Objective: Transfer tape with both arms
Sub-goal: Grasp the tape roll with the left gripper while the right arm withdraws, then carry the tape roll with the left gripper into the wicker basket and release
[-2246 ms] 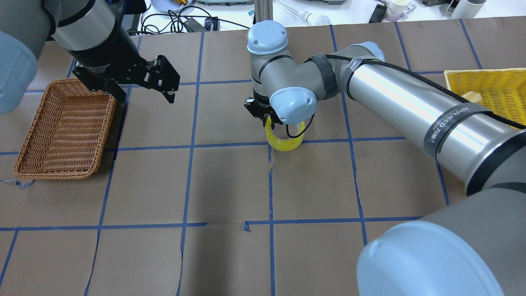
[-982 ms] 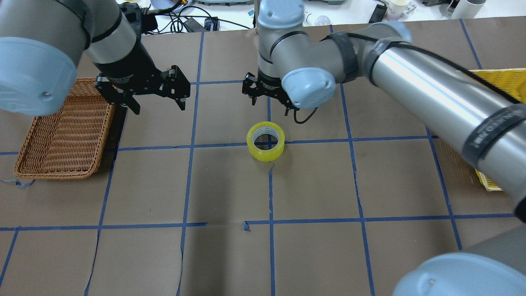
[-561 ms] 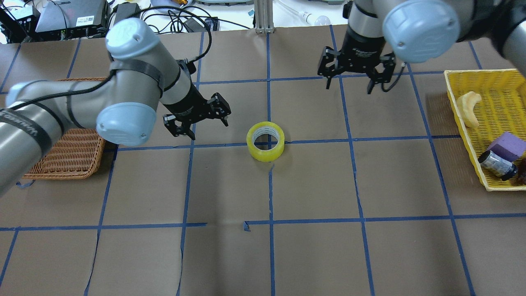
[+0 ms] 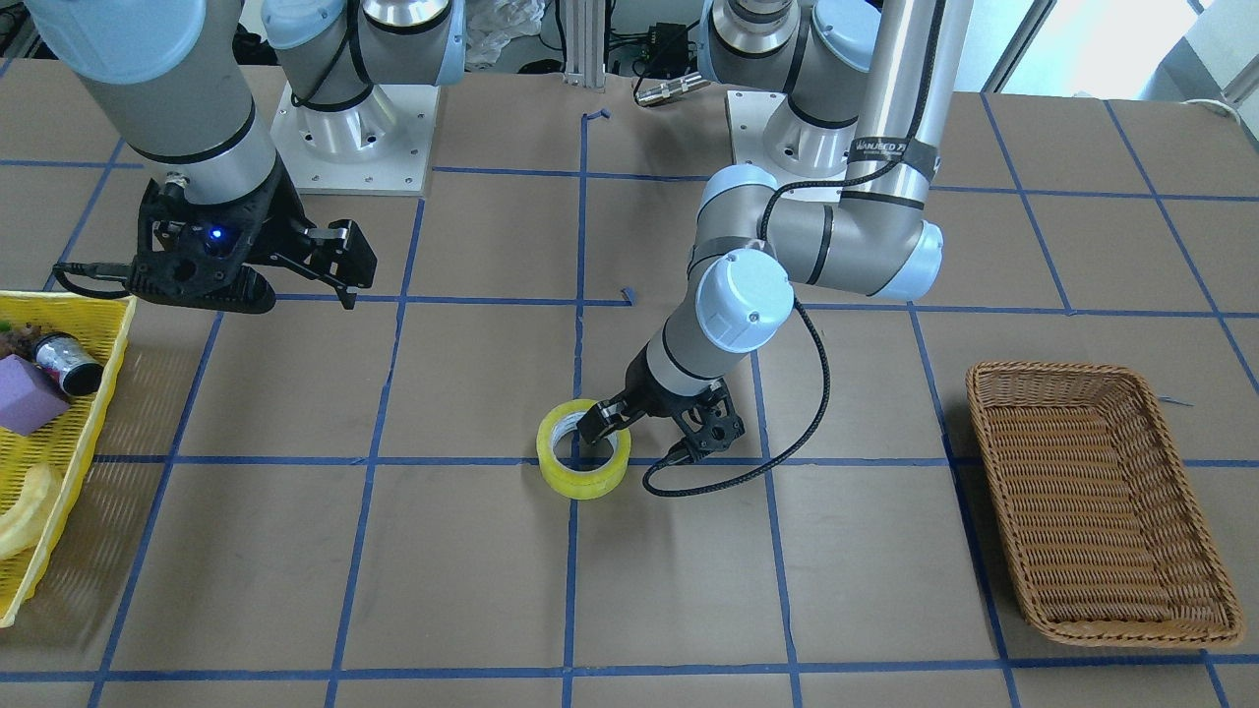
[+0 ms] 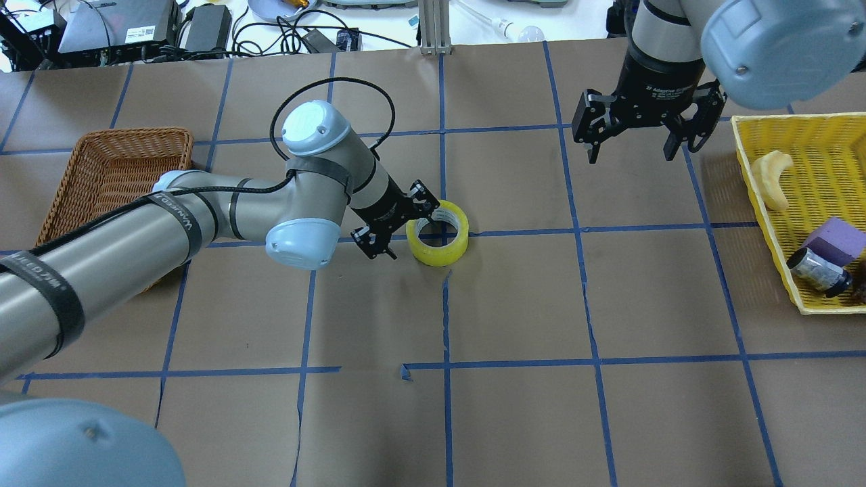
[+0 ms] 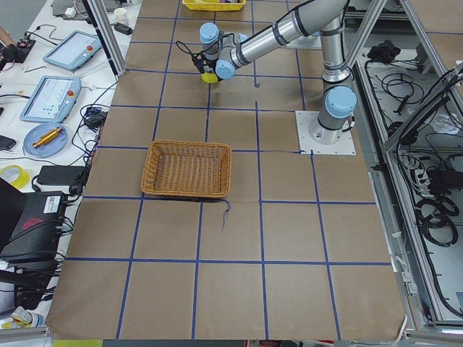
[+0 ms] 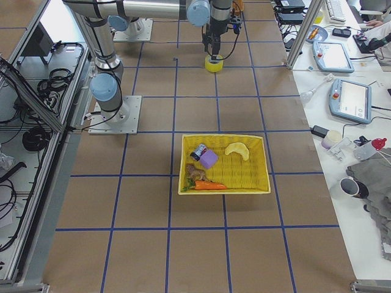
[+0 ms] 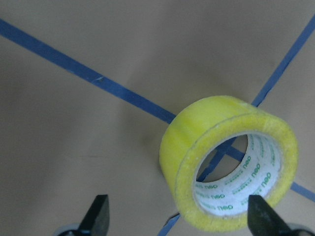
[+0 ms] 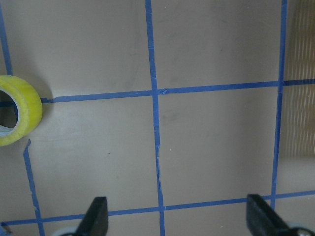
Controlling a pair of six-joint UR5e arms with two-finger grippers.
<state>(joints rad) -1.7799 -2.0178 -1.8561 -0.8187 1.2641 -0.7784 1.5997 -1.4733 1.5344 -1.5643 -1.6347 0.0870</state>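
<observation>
The yellow tape (image 5: 440,249) lies flat on the brown paper at a blue grid crossing in the middle of the table; it also shows in the front view (image 4: 582,480). My left gripper (image 5: 408,237) is open and low at the roll, one finger still above the ring and one outside on its left. In the left wrist view the tape (image 8: 197,132) sits between the open fingertips (image 8: 98,214). My right gripper (image 5: 632,143) is open and empty, raised at the back right, away from the tape. The right wrist view shows the tape (image 9: 27,110) at its left edge.
A brown wicker basket (image 5: 95,145) stands at the left, partly behind my left arm. A yellow mesh basket (image 5: 751,142) at the right edge holds a pale curved item, a purple block (image 5: 833,240) and a dark cylinder (image 5: 818,270).
The right gripper set the tape down, opened and withdrew to the back right. The left arm swung in from the wicker basket and lowered its open gripper towards the roll.
</observation>
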